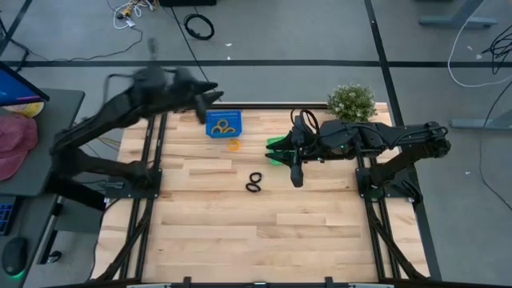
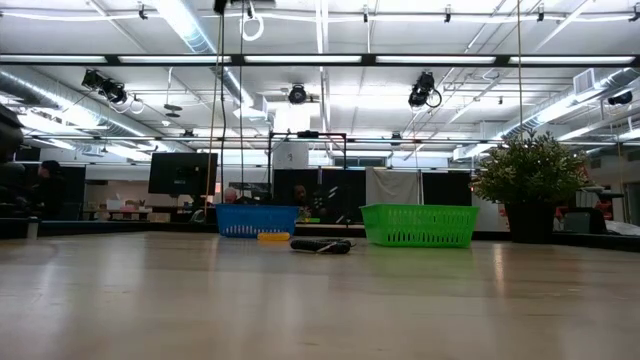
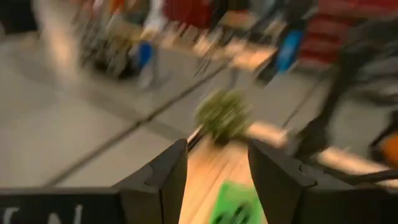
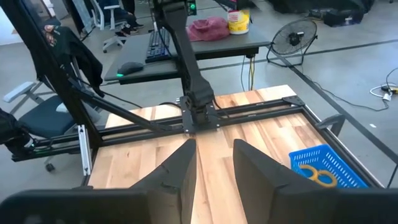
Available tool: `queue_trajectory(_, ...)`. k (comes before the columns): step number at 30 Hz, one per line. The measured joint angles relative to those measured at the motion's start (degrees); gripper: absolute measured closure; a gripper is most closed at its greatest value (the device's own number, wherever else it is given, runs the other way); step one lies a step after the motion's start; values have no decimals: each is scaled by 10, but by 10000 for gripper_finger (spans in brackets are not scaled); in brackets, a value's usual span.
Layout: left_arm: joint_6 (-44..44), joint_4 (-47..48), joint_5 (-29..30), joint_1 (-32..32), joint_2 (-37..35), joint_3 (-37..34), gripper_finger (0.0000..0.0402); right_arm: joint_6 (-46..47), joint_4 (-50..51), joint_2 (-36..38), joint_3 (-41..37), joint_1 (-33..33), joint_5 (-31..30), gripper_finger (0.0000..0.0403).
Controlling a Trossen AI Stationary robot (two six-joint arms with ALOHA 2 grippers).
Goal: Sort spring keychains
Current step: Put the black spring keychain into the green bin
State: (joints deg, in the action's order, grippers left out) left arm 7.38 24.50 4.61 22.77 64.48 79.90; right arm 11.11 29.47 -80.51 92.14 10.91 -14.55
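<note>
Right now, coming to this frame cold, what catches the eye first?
The blue basket at the table's far edge, with orange spring keychains inside and one more orange keychain lying on the wood just in front. Two black keychains sit together mid-table. The left gripper hangs open beside the blue basket, while the right gripper is empty, reaching over the green basket, beside the potted plant.

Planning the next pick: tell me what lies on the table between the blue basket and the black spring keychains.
In the high view, one orange spring keychain lies just in front of the blue basket; beyond it, bare wood up to the black spring keychains.
</note>
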Motion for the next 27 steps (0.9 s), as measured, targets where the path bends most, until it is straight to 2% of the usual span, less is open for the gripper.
queue_trajectory(6, -33, -38, -1, -100, -74, 0, 236, 3, 0, 0, 0, 0, 0, 295)
queue_trajectory(13, -42, -28, 0, -173, -87, 0, 236, 37, 37, 0, 0, -1, 0, 295)
queue_trajectory(18, -51, 1, 4, -201, -83, 0, 236, 77, 49, 0, 0, -9, 0, 295)
queue_trajectory(27, -57, 30, 5, -223, -99, -1, 236, 85, 24, 0, 0, -16, 1, 295)
